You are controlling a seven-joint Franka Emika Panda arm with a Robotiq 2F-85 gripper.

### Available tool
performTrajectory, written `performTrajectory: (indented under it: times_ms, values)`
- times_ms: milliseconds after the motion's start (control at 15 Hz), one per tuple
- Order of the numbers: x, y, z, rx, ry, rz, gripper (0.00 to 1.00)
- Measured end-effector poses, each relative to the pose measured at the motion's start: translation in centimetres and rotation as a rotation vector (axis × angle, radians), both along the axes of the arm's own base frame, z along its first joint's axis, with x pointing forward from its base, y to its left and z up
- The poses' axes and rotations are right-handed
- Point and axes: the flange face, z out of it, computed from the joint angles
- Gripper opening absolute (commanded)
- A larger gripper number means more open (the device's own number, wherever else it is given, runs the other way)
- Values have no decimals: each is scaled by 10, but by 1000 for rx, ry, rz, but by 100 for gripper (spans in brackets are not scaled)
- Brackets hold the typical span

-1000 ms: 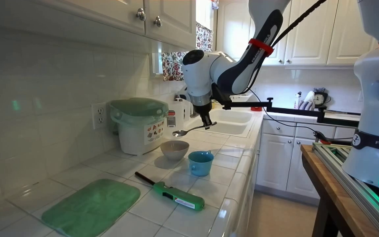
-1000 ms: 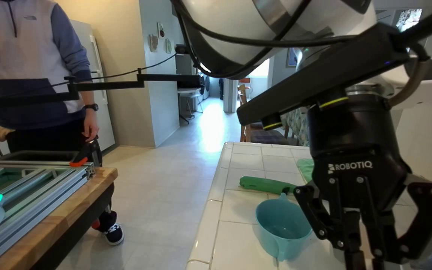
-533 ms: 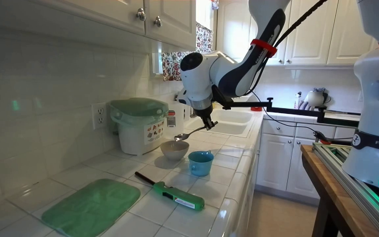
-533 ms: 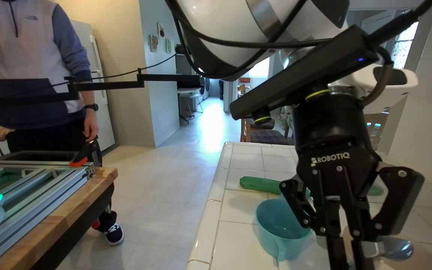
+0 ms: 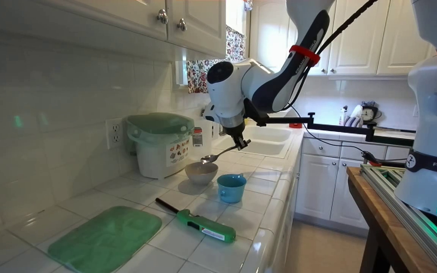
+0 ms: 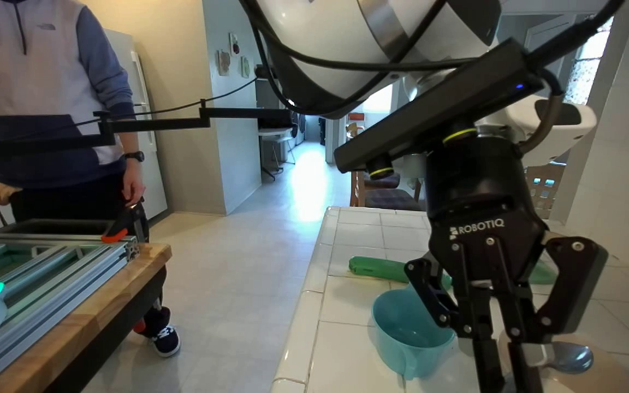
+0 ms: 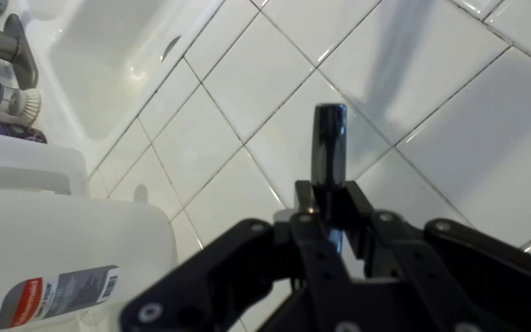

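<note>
My gripper is shut on the handle of a metal spoon above the counter. In the wrist view the handle end sticks out past the fingertips. The spoon slants down, its head over or just behind the far rim of a grey bowl; I cannot tell whether they touch. In an exterior view the spoon head shows beside the fingers, and the grey bowl is mostly hidden. A blue cup stands beside the bowl, and it also shows in an exterior view.
A green lighter and a green cloth lie on the tiled counter. A white bin with a green lid stands by the wall. A white Rubbermaid container and a sink are nearby. A person stands behind the robot's table.
The gripper has tilted and shifted, and the spoon's head has swung down to the grey bowl's rim. Most of this happened in the first half second; since then there is only slight movement.
</note>
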Motion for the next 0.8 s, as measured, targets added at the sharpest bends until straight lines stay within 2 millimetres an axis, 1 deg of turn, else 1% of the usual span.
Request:
performTrajectory:
  times_ms: [200, 400, 600, 733, 800]
  values:
    - [5, 8, -4, 1, 2, 12, 5]
    - [15, 14, 4, -42, 2, 11, 5]
    - [21, 15, 15, -101, 12, -6, 5]
    - [24, 14, 14, -124, 26, -16, 5]
    - [25, 14, 10, -132, 38, -16, 5]
